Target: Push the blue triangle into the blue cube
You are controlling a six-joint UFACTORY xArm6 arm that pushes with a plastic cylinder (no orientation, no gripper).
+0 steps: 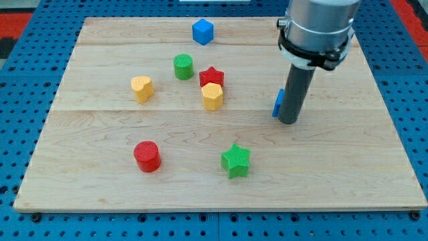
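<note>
The blue triangle [277, 104] sits right of the board's centre, mostly hidden behind my rod; only its left edge shows. My tip [288, 122] stands against its lower right side. The blue cube [202, 31] sits near the view's top edge, well up and left of the triangle.
A green cylinder [183, 66], a red star [212, 76] and a yellow hexagon block [212, 96] cluster left of the triangle. A yellow heart-shaped block [141, 88] is further left. A red cylinder [146, 156] and a green star [235, 160] lie near the bottom of the wooden board [334, 174].
</note>
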